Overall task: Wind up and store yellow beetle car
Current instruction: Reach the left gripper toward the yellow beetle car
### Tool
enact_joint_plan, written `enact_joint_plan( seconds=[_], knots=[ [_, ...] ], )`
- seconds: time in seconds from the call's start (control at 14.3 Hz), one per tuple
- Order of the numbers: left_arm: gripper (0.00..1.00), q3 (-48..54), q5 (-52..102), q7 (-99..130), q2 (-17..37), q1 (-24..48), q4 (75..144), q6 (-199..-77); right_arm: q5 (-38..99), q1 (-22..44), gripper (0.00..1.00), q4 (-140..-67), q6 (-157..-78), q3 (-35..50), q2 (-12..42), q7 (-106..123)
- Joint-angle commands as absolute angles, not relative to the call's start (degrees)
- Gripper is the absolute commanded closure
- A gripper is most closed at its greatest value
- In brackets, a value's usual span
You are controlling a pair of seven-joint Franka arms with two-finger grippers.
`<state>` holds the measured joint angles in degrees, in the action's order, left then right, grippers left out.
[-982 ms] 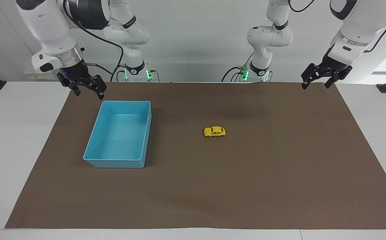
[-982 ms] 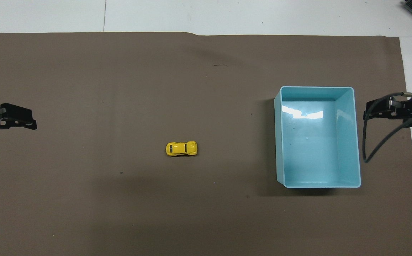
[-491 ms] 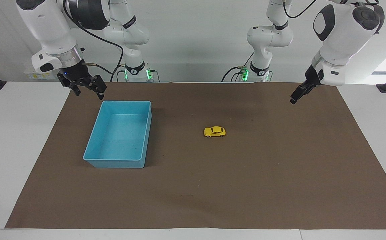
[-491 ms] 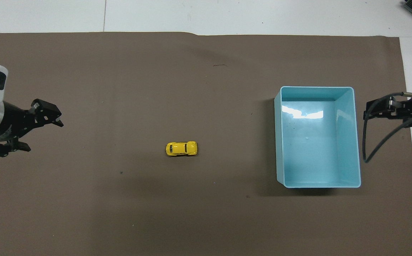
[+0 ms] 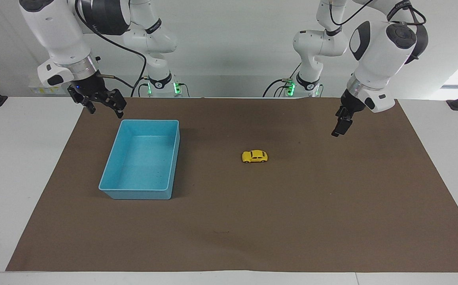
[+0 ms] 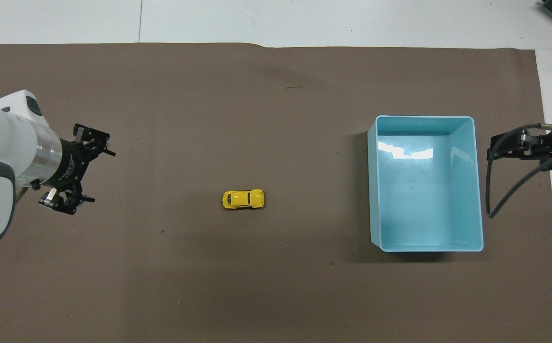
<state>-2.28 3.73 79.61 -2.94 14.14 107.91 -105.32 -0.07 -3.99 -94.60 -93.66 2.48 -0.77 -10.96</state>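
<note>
Since a second ago only the left arm has moved: its left gripper point(image 5: 338, 128) has swung in from the mat's corner and now hangs in the air over bare brown mat point(image 5: 332, 206), between that end of the worktop and the car, pointing down. In the overhead view its jaws stand well apart.

Taking the facing view from its left edge, the right gripper point(image 5: 101, 103) waits in the air over the mat just at the robots' side of the open light-blue plastic bin point(image 5: 112, 166), jaws apart and holding nothing. The bin is empty. Next comes the tiny bright yellow beetle-shaped toy car point(image 5: 254, 156), resting on its wheels on the mat, well apart from the bin and lying lengthwise along the table.

The approach looks the step in hand. It would go best with the jaws brought straight down across the car's short width, gripping the body sides, since the wheels could let it roll away.
</note>
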Motion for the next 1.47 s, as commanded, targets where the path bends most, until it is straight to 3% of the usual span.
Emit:
enact_joint_plan(
  seconds=[0.0,0.49,0.7,1.4],
  knots=[
    [0.00,-3.08,4.22,88.67,-1.32,15.82,108.72,-109.33,-0.09,-4.22,0.00,-95.71,-94.39,2.64,-1.67,-10.28],
    [0.00,-2.99,4.22,94.10,-1.23,15.91,108.99,-110.30,-0.09,-4.22,0.00,-95.71,-94.39,2.64,-1.67,-10.28],
    [0.00,-2.99,4.22,104.38,-1.14,19.42,108.90,-112.32,-0.09,-4.22,0.00,-95.71,-94.39,2.64,-1.76,-10.28],
    [0.00,-2.72,5.96,127.88,11.77,34.18,109.69,-124.96,-0.09,-4.22,0.00,-95.71,-94.39,2.64,-1.76,-10.28]
  ],
)
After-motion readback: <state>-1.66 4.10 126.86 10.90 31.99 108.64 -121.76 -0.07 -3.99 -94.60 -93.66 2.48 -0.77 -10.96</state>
